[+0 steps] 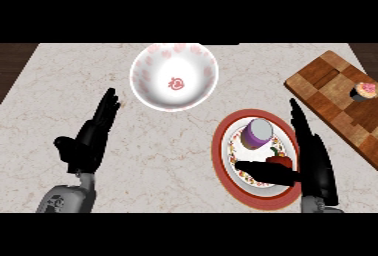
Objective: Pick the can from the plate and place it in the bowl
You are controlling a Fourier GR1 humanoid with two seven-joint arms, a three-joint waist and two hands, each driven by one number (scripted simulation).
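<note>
A purple can [258,134] with a grey top stands on a red-rimmed plate [221,152] right of centre. A white bowl [174,76] with pink hearts sits further back, left of the plate. My right hand [314,155] is open beside the plate's right edge, fingers straight and pointing away, thumb reaching left across the plate in front of the can without touching it. My left hand [90,137] hovers open above the counter at the left, fingers straight.
A red pepper [279,160] lies on the plate just in front of the can, next to my right thumb. A wooden cutting board [332,97] at the far right carries a small cupcake [363,90].
</note>
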